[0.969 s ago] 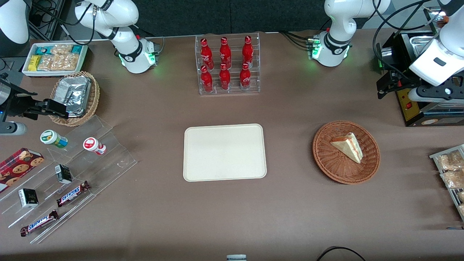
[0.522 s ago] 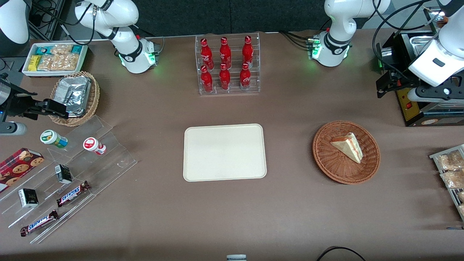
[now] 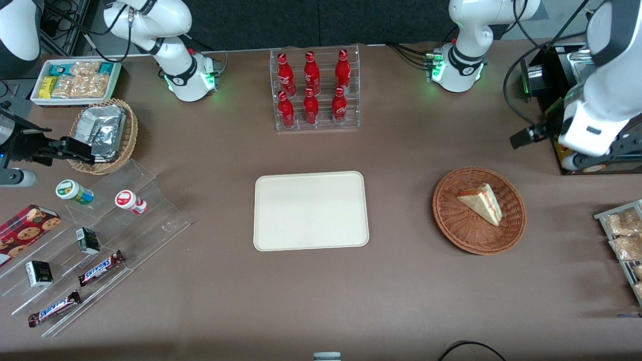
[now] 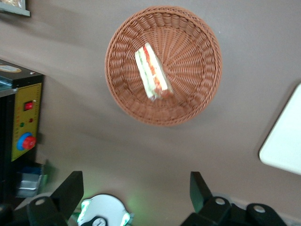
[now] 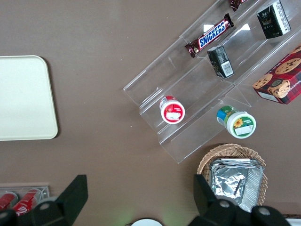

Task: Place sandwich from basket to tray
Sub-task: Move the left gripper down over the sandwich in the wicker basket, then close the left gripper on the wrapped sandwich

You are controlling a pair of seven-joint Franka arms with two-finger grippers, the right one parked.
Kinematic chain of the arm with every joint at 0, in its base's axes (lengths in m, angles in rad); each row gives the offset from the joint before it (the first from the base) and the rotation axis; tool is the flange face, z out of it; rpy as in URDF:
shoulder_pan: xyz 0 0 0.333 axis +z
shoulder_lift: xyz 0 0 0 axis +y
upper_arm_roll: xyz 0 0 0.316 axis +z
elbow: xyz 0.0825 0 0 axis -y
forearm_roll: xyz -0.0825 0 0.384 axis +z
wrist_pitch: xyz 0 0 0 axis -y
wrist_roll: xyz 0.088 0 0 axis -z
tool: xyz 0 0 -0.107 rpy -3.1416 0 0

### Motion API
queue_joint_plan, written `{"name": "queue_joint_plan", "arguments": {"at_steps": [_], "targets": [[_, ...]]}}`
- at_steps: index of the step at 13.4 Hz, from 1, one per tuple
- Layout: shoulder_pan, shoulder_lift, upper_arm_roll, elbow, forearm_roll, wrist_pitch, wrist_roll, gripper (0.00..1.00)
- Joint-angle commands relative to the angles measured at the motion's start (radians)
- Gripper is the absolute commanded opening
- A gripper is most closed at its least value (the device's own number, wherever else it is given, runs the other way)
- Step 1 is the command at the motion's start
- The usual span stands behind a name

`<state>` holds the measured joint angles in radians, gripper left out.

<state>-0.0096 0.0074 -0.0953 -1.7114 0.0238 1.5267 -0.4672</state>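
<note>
The sandwich [image 3: 481, 202], a pale triangular wedge with red and green filling, lies in the round reddish-brown wicker basket [image 3: 459, 225]. The left wrist view shows the same sandwich [image 4: 151, 73] and basket [image 4: 197, 42] from above. The cream-white tray [image 3: 311, 210] lies bare at the table's middle, toward the parked arm's end from the basket. My left gripper [image 3: 526, 136] hangs above the table, farther from the front camera than the basket and apart from it. It [image 4: 134, 188] is open, its fingers [image 4: 70, 188] spread wide with nothing between them.
A black machine with a yellow panel [image 3: 577, 150] stands close under the left arm. Trays of snack packets [image 3: 622, 235] sit at the working arm's end. A clear rack of red bottles [image 3: 313, 90] stands farther from the front camera than the tray.
The left arm has swung toward the basket and turned; its gripper has come nearer to the front camera. The sandwich, basket and tray have not moved.
</note>
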Motion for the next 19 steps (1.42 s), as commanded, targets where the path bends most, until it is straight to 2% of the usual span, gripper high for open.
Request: {"name": "queue_joint_plan", "arguments": {"at_steps": [1, 4, 12, 14, 19], "targets": [[-0.003, -0.01, 0.003, -0.136, 0.016, 0.174, -0.149, 1.0], [-0.003, -0.015, 0.005, -0.289, 0.018, 0.357, -0.2, 1.0], [0.04, 0.084, 0.025, -0.459, 0.024, 0.656, -0.332, 1.0], [0.039, 0.126, 0.023, -0.458, 0.024, 0.693, -0.428, 1.0], [0.039, 0.187, 0.023, -0.47, 0.024, 0.716, -0.444, 1.0]]}}
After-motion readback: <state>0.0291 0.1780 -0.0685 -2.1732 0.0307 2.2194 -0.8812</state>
